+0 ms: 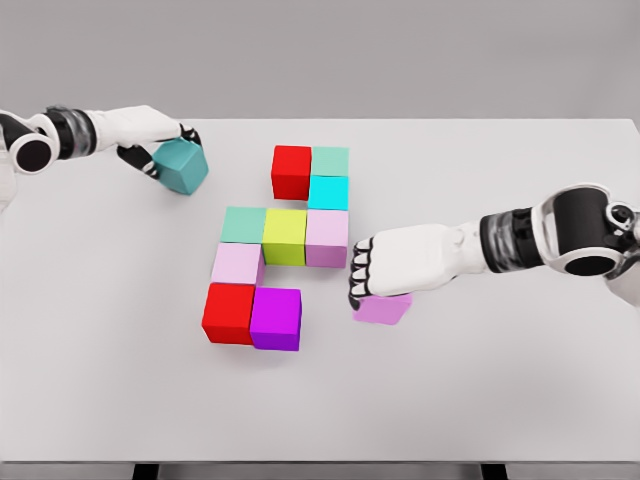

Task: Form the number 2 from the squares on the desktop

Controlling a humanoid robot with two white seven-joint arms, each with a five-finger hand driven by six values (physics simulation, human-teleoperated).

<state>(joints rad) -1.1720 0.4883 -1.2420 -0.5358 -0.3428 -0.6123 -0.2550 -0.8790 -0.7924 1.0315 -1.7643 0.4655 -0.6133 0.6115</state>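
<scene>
the right hand (pixel 372 280) is clamped on a pink block (pixel 382 307) just right of the purple block (pixel 276 318); careless sliding risks displacing the part-built figure. the left hand (pixel 160 150) is closed round a teal block (pixel 181 166), far left on the table (pixel 500 400).

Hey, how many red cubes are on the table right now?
2. One red cube sits at the top left of the cluster, touching the mint cube. The other red cube is at the bottom left, beside the magenta cube. None seems hidden.

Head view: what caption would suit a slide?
Left hand holds a teal cube; right hand covers a pink cube beside the half-built 2.
</scene>
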